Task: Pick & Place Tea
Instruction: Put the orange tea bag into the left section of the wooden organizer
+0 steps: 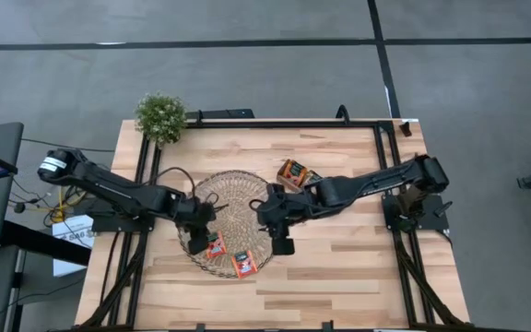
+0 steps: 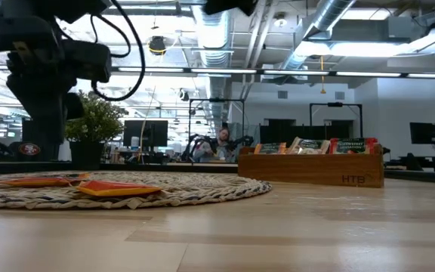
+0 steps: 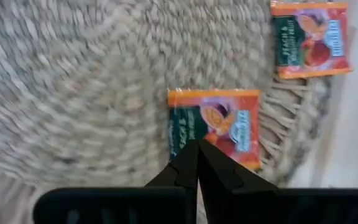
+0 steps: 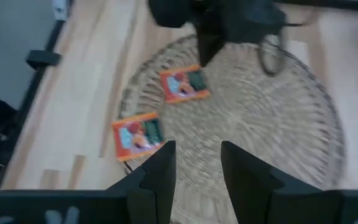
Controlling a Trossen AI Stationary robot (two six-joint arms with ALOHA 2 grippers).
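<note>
Tray (image 2: 310, 168) sachets (image 2: 350, 145) upright (low view)

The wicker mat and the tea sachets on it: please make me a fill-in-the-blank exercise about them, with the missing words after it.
1. The number of red-orange tea sachets lying on the round wicker mat is ____.
2. The left end effector, above one sachet, has its fingers ____.
3. The right end effector, above the mat, holds ____.
4. The wooden compartment tray stands ____ the mat, on the bare table.

Missing words: two; shut; nothing; beside
</note>
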